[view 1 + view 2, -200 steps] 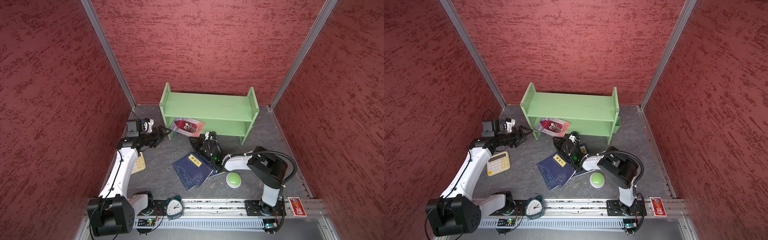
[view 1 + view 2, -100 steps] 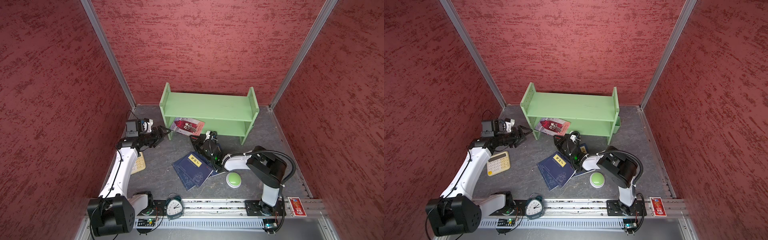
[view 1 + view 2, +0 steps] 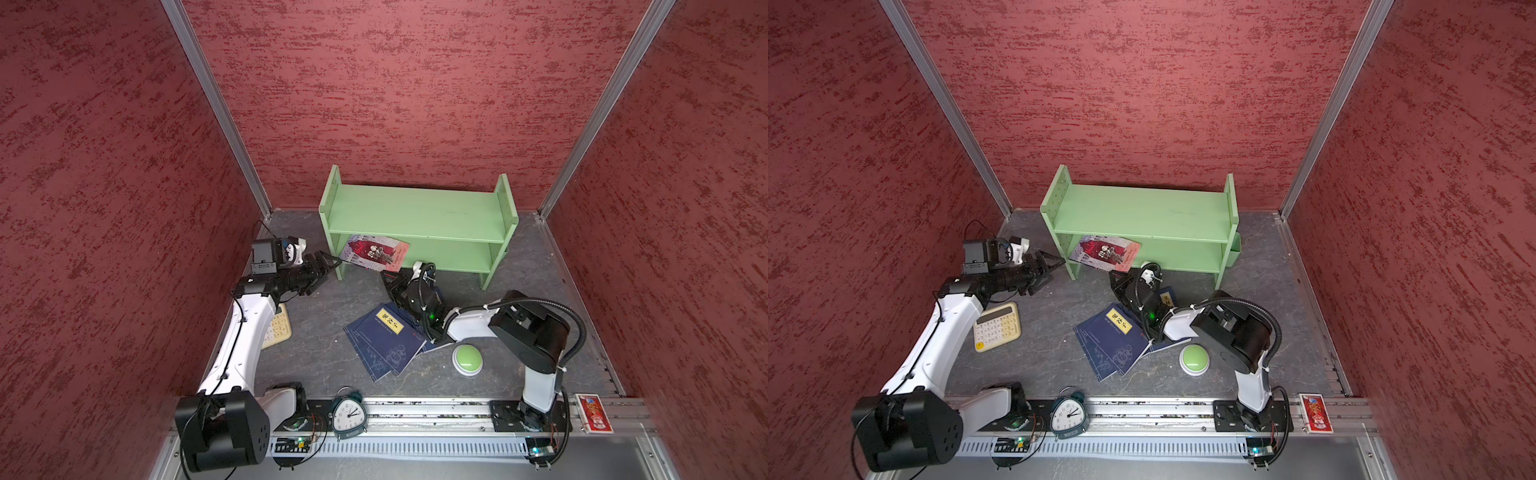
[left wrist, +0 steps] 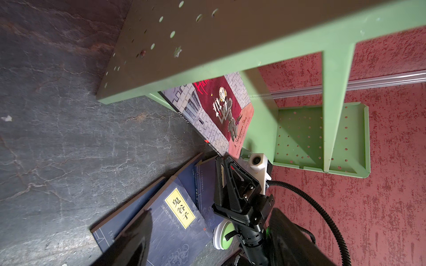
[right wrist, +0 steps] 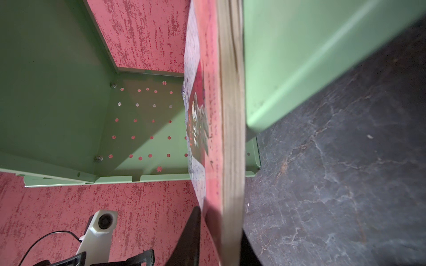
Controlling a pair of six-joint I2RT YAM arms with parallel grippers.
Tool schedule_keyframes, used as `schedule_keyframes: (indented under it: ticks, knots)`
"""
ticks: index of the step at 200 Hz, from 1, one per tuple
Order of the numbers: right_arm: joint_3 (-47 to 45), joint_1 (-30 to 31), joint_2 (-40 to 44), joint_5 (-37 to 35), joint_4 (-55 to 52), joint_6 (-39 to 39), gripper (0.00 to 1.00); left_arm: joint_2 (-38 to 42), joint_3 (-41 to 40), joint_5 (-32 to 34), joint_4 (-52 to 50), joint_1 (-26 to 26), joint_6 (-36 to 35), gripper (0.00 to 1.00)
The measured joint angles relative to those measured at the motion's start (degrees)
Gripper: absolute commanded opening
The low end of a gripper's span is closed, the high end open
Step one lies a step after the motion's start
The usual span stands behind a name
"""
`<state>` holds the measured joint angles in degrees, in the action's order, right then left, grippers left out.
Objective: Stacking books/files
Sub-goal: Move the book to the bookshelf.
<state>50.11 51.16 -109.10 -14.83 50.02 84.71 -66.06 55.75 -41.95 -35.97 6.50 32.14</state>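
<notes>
Your left gripper (image 3: pixel 328 274) hangs with its jaws wide apart and holds nothing. It is just outside the left side wall of the green shelf (image 3: pixel 415 212). Past that wall lies the red-and-white book (image 3: pixel 376 251), half inside the bottom of the shelf. Its long side runs along the shelf toward your right arm. Your right gripper (image 3: pixel 388 275) is clamped on the book's near right corner, so that arm is the closer one. The blue books (image 3: pixel 384 340) lie fanned out on the floor (image 3: pixel 332 365) in front of the shelf.
</notes>
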Motion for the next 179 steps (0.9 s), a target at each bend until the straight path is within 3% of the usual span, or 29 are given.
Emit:
schedule_keyframes:
  ticks: [54,127,179]
  knots:
    - [0.00,-0.33,0.00,0.00,0.79,-0.31,0.30,0.00,-0.02,-0.09,0.02,0.28,0.46,0.81]
    - [-0.02,-1.29,-0.22,0.02,1.46,-0.22,0.13,0.00,-0.02,-0.15,0.04,0.50,0.61,0.81]
    - [-1.53,-1.97,-0.20,0.68,4.33,-0.35,0.06,-0.07,-0.04,-0.15,0.35,0.68,0.61,0.81]
